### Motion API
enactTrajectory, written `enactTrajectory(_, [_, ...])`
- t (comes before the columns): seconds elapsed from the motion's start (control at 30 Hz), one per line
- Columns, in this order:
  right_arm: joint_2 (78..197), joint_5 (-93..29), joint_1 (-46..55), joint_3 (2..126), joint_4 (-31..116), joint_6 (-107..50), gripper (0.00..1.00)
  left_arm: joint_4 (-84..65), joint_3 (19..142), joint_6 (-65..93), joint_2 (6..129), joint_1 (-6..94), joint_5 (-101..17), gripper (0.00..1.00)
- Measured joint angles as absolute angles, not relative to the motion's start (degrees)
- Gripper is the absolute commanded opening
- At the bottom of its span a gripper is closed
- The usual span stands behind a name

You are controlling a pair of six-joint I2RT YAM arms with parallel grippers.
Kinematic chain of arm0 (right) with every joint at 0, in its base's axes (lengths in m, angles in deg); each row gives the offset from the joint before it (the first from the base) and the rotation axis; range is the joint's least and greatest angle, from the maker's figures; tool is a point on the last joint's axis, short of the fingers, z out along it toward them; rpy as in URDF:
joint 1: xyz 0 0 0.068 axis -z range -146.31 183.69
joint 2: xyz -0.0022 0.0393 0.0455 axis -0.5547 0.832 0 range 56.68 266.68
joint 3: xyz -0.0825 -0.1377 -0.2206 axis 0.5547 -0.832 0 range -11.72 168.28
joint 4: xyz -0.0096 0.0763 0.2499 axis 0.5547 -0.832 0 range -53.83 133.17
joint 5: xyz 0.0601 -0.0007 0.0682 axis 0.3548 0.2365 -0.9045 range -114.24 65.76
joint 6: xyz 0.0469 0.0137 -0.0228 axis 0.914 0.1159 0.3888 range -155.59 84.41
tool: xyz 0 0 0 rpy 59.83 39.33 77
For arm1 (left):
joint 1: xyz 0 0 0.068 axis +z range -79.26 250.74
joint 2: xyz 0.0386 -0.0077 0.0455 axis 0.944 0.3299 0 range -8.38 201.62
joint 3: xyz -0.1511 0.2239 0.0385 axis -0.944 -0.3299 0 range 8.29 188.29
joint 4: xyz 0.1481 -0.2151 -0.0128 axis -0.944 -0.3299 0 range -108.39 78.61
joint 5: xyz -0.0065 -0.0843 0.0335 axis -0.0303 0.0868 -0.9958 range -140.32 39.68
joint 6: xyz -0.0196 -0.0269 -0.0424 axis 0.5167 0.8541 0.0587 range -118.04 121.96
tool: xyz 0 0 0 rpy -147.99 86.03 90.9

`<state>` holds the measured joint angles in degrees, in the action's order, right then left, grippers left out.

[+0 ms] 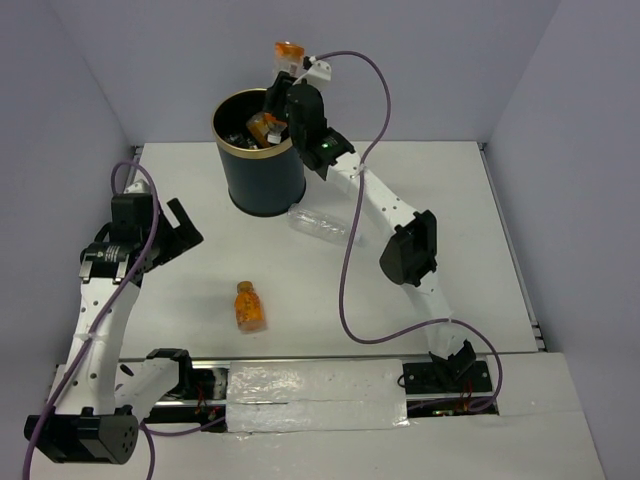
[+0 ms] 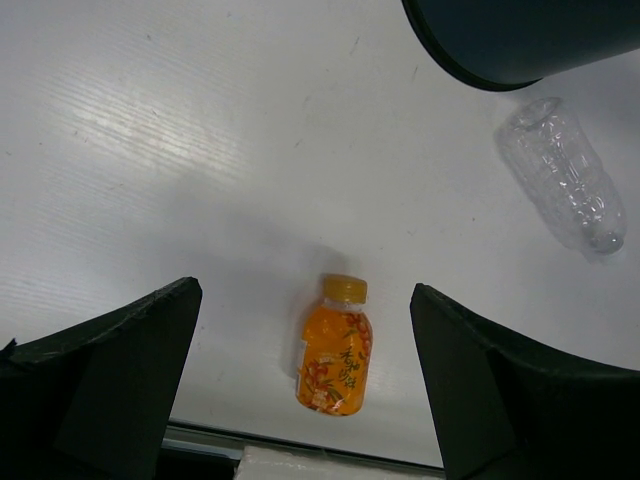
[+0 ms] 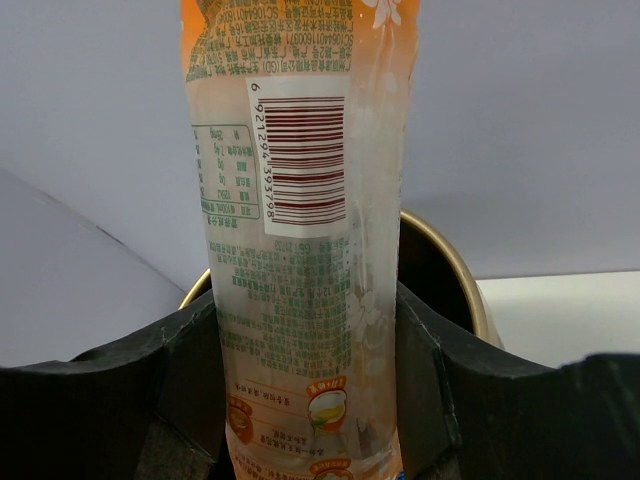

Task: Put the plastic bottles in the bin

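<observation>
My right gripper (image 1: 282, 88) is shut on a tall clear bottle with an orange-printed label (image 3: 300, 250) and holds it upright over the far rim of the dark bin (image 1: 262, 180). Its orange top (image 1: 288, 51) sticks up above the gripper. In the right wrist view the fingers (image 3: 455, 400) clamp the bottle's sides, with the gold rim (image 3: 455, 262) behind. More bottles lie inside the bin (image 1: 265, 127). A small orange-juice bottle (image 1: 250, 306) lies on the table, and it shows below my open, empty left gripper (image 2: 303, 330) as well (image 2: 336, 352). A clear colourless bottle (image 1: 322, 225) lies beside the bin's base.
The clear bottle (image 2: 565, 178) and the bin's base (image 2: 530, 40) show at the top right of the left wrist view. The table's near edge with a taped metal rail (image 1: 320, 385) runs just in front of the orange bottle. Walls close the table at the left, back and right.
</observation>
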<state>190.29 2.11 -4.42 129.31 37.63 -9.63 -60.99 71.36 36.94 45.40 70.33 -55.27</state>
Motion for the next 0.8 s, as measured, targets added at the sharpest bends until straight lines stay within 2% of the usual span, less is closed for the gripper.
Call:
enactTrajectory(0.27, [191.64,1.97,-4.81,130.49,38.24,-9.94,0.52,-61.65,70.72,36.94,45.38,70.33,-55.33,0.99])
enactTrajectory(0.43, [193.26,1.62,-4.94,130.75,38.48,-10.05,0.55,-62.37,70.72,36.92,45.16,70.33,-55.59,0.99])
enactTrajectory(0.53, [193.72,1.21,-5.23,130.75,38.48,-10.57,0.73,-62.43,70.72,36.94,44.94,70.33,-55.59,0.99])
enactTrajectory(0.57, [193.76,0.95,-5.38,130.75,38.44,-10.92,0.83,-62.43,70.72,36.94,44.94,70.33,-55.59,0.99])
enactTrajectory(0.6, [193.8,0.6,-5.53,130.75,38.35,-11.07,0.87,-62.43,70.72,36.94,44.94,70.33,-55.59,0.99])
enactTrajectory(0.67, [193.8,0.16,-5.84,130.75,38.2,-11.77,0.92,-62.43,70.72,36.96,44.88,70.33,-55.59,0.99])
enactTrajectory(0.8, [193.39,-0.54,-6.3,130.75,38.07,-13.15,0.93,-62.43,70.72,37.01,44.44,70.33,-55.57,0.99])
